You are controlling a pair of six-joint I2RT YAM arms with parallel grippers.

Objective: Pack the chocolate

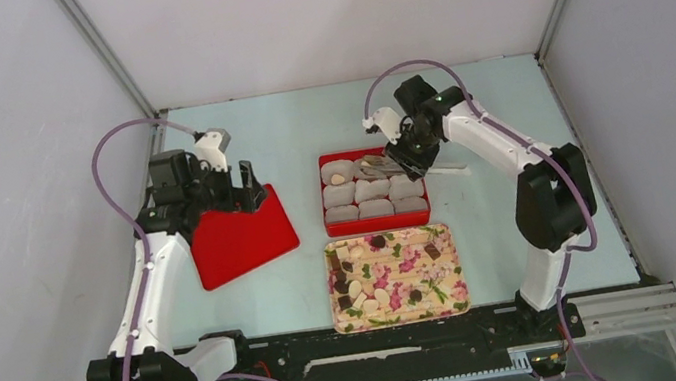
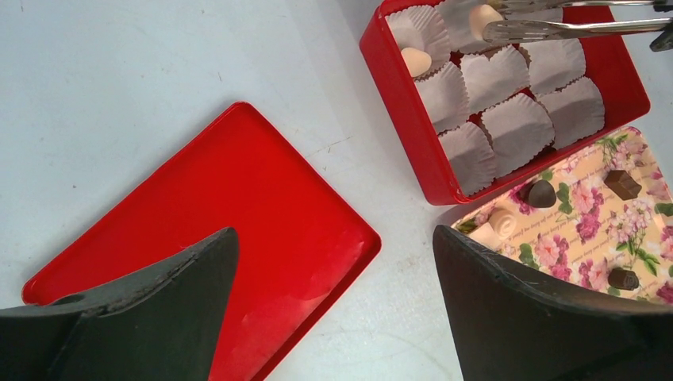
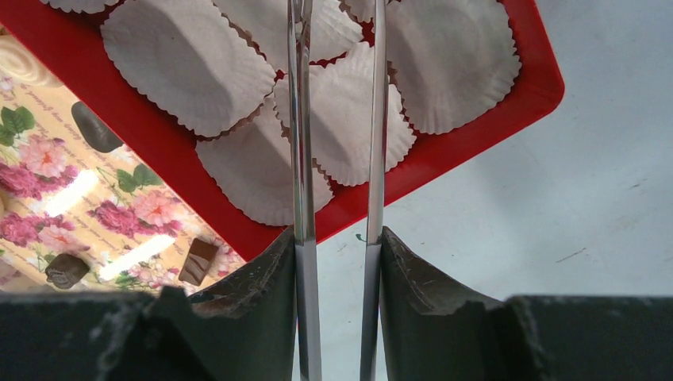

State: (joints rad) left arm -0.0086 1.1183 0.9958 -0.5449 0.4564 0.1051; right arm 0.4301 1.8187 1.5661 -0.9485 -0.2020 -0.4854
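Observation:
Chocolate pieces, pale and dark, lie scattered on the floral tray [image 1: 450,287]. The red box [image 1: 379,225] behind it holds grey paper cups [image 3: 186,63]. One pale chocolate [image 2: 415,60] rests in a far-left cup. My right gripper [image 3: 337,238] is shut on metal tongs [image 3: 300,119], which reach over the box. In the left wrist view a second pale piece [image 2: 482,17] sits between the tong tips [image 2: 571,28], over a back cup. My left gripper [image 2: 335,234] hangs open and empty over the far right corner of the red lid [image 2: 198,230].
The red lid [image 1: 240,235] lies flat on the table, left of the box. The floral tray [image 2: 587,214] sits right in front of the box, with a dark square piece [image 3: 198,260] near its edge. White walls enclose the table on three sides.

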